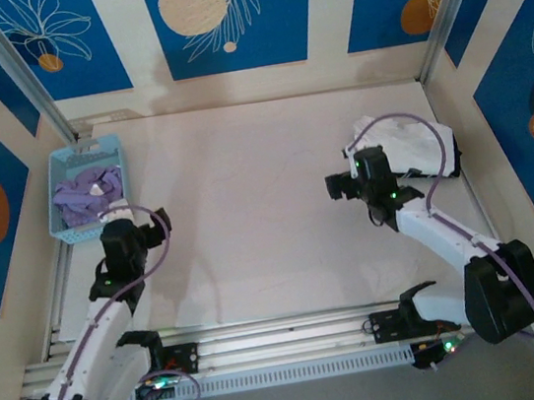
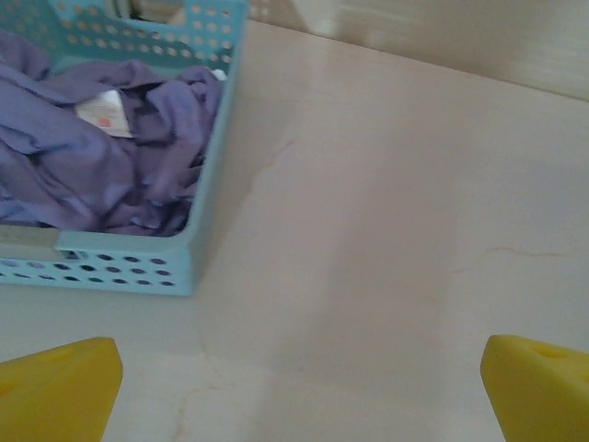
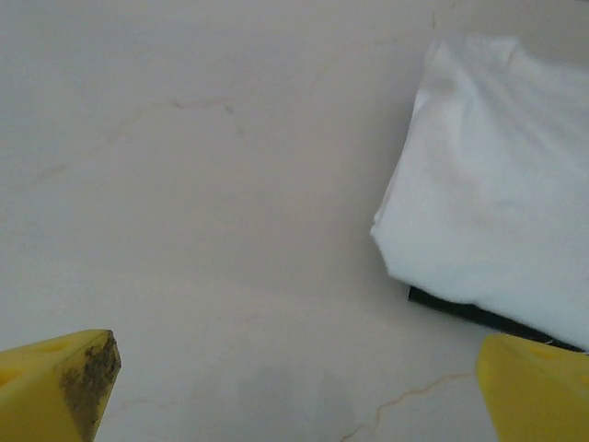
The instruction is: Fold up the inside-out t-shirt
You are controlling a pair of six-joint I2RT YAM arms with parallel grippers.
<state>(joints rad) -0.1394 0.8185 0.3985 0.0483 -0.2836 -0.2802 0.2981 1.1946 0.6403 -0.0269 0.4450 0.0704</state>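
Tabletop (image 1: pixel 268 210): t-shirt (image 3: pixel 497 203) beside right end effector (image 3: pixel 299 378)

The worktop (image 1: pixel 268 210) is a pale cream, matte surface with a few faint hairline marks running across it. At its far left corner a light blue perforated basket (image 1: pixel 87 190) sits flat on it, close to the left edge. Well apart from the basket, at the far right, a white t-shirt (image 3: pixel 497 212) lies in a compact bundle, and a thin strip of black garment (image 3: pixel 460 311) shows from under its near edge. The wide middle stretch between them is bare surface.
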